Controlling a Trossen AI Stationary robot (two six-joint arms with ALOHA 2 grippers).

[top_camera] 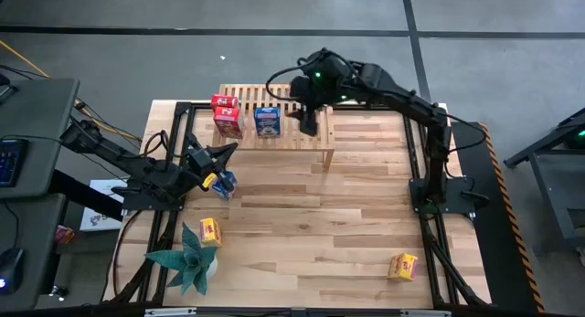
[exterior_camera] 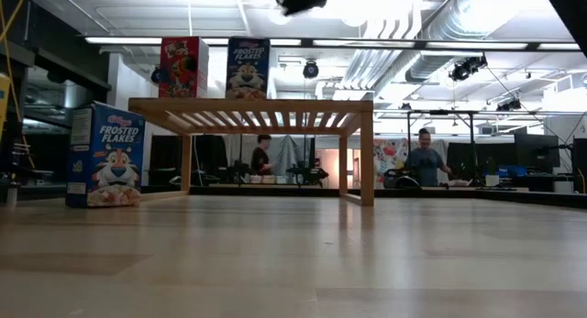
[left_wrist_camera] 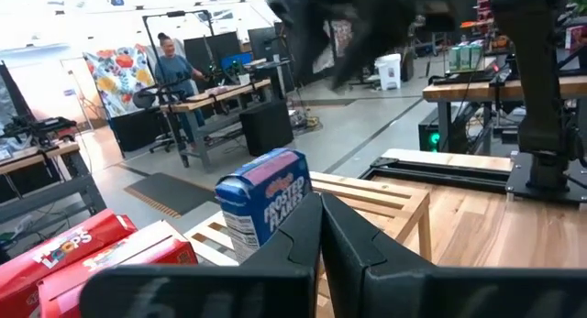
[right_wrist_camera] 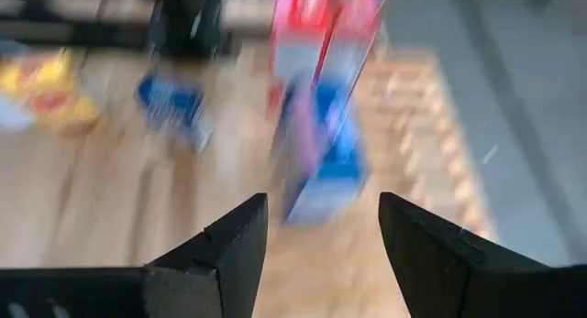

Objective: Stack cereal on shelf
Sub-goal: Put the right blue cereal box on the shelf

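Nearest the front, two yellow boxes [top_camera: 210, 230] [top_camera: 403, 265] sit loose on the table. Further in, the blue box [top_camera: 226, 183] stands upright right by the left gripper [top_camera: 216, 158], so that arm's closest; its fingers look shut, empty. Farthest back, the right gripper [top_camera: 307, 118] hovers open over the shelf [top_camera: 315, 139], beside three shelved boxes.

The right gripper [top_camera: 308, 121] hangs at twelve o'clock of the table, fingers [right_wrist_camera: 229, 240] spread and empty. The left gripper [top_camera: 215, 157] waits at nine o'clock, fingers [left_wrist_camera: 303, 231] closed together.
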